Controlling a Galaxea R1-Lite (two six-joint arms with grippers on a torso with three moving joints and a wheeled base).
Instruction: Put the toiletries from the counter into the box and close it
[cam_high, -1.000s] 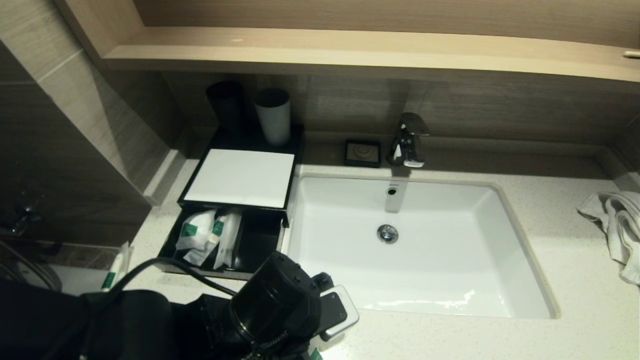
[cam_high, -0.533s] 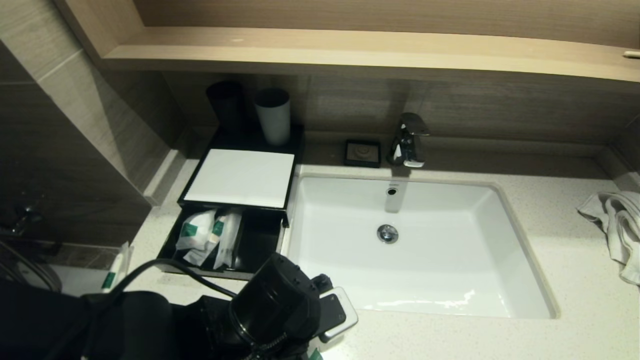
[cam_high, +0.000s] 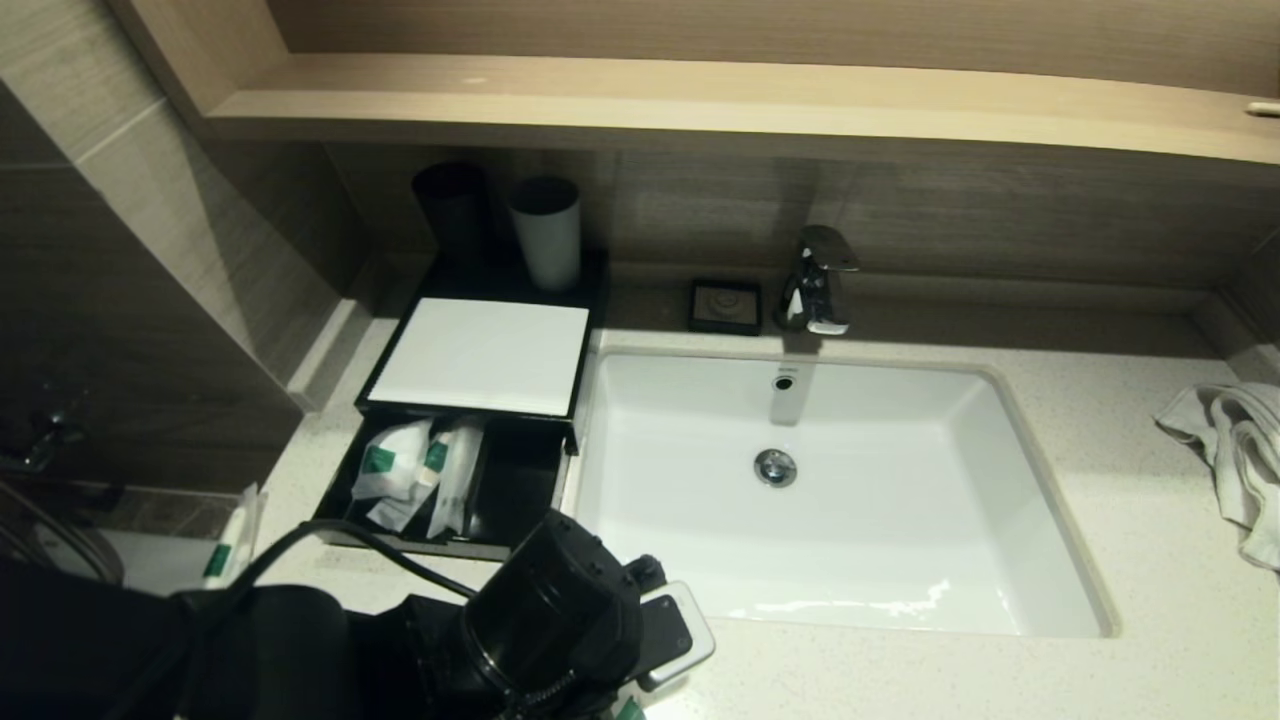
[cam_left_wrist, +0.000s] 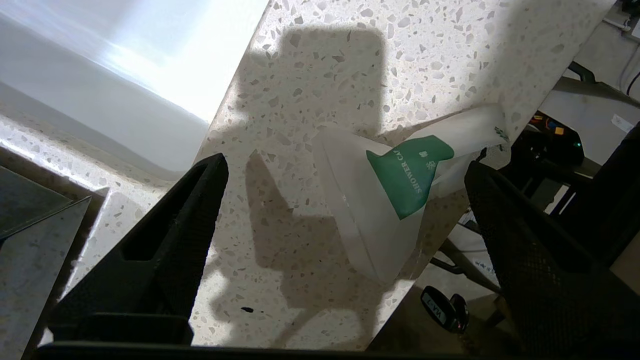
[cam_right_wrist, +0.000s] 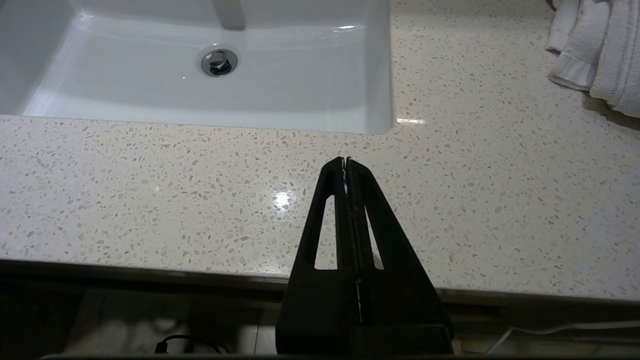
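Flat translucent packet (cam_left_wrist: 395, 200) on speckled stone counter (cam_left_wrist: 310, 75), between spread black fingers (cam_left_wrist: 165, 240).

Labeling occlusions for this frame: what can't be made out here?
- Left gripper: hidden in head view by its own arm.
- Shower cap packet: head view shows only a green corner at the bottom edge.
- Drawer: front hidden by the arm.
- Long packet: cut off by the arm.

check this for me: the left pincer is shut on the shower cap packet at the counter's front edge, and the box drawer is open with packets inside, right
Not quite. The left pincer is open, its fingers standing either side of the shower cap packet without gripping it, as the left wrist view shows. The rest holds: the packet lies at the counter's front edge, and the box drawer is open with packets inside.
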